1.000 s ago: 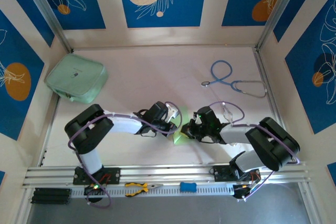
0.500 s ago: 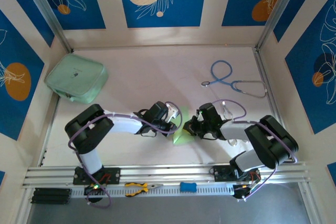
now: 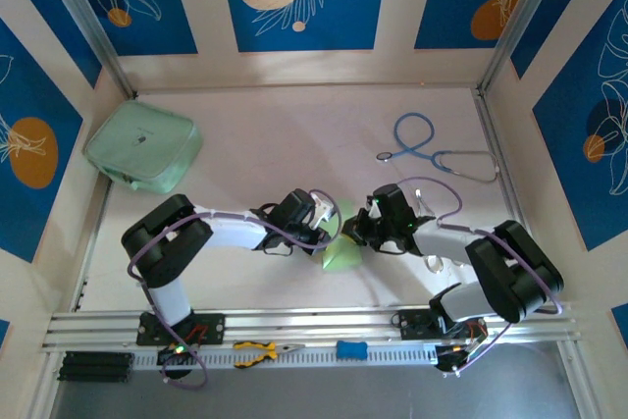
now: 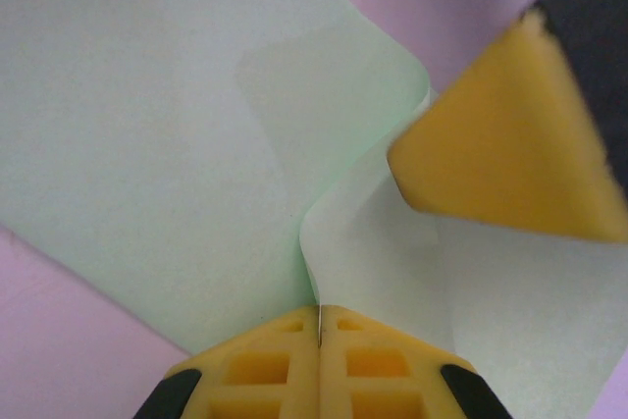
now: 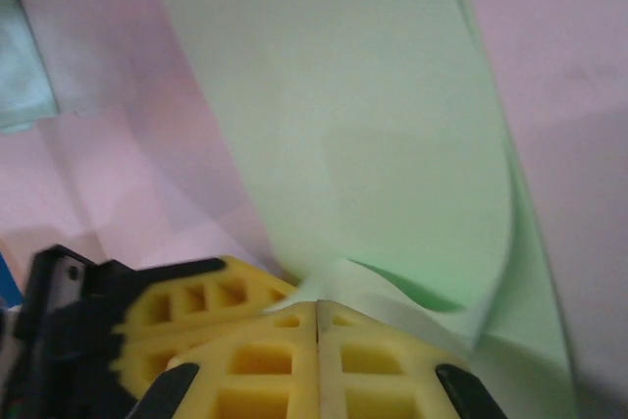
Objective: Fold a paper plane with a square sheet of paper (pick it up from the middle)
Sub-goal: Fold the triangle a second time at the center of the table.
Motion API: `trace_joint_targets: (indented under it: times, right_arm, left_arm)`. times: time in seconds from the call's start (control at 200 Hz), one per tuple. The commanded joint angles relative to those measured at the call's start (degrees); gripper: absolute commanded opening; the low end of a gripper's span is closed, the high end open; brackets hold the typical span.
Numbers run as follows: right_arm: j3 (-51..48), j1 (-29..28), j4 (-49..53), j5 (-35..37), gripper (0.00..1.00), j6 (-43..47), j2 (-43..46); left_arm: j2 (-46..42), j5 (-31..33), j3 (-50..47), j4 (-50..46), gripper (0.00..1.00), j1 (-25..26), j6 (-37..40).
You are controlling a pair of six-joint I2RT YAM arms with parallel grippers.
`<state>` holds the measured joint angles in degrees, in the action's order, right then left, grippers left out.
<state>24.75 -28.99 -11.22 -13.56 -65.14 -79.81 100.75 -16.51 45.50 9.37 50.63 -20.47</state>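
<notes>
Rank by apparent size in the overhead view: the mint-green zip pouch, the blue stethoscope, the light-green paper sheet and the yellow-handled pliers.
1. Mint-green zip pouch, clearly largest.
2. Blue stethoscope, sprawling but thin.
3. Light-green paper sheet and yellow-handled pliers look alike; the paper is curled and partly hidden, so unranked.

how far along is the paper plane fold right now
Early. Done: the square sheet of paper is gripped, pinched by the left claw; the right claw is shut but empty. In hand: the sheet bows in a loose curve, with no crisp crease that I can see. Left: essentially every fold; no sharp nose or dart shape shows yet.
</notes>
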Motion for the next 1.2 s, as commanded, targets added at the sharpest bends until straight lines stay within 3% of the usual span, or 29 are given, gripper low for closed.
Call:
trace_joint_targets:
  times: [0.0,0.24,0.55,0.715,0.93,1.195]
  right_arm:
    - [-0.8,1.2,0.7,-0.4,0.0,1.4,-2.7]
    - [-4.2,3.7,-2.0,-0.2,0.0,0.5,-4.8]
    - [-3.2,6.2,-2.9,-3.4,0.0,2.3,2.0]
    - [-4.6,6.5,-5.3,-5.4,0.0,2.9,-0.6]
    - [-7.1,6.9,-3.9,-1.4,0.0,2.4,-3.4]
    - [-4.7,6.6,-2.0,-3.8,0.0,4.1,3.6]
  left_arm:
    - [1.2,-1.0,0.5,-2.8,0.01,-0.4,1.0]
    - [1.2,-0.9,0.5,-2.9,0.01,-0.4,1.2]
    - [1.3,-1.1,0.6,-3.0,0.01,-0.4,1.0]
    - [1.4,-1.2,0.6,-3.0,0.01,-0.4,1.0]
    - [1.1,-1.0,0.6,-3.1,0.01,-0.4,1.1]
    - [1.0,-0.6,0.6,-3.4,0.01,-0.4,1.0]
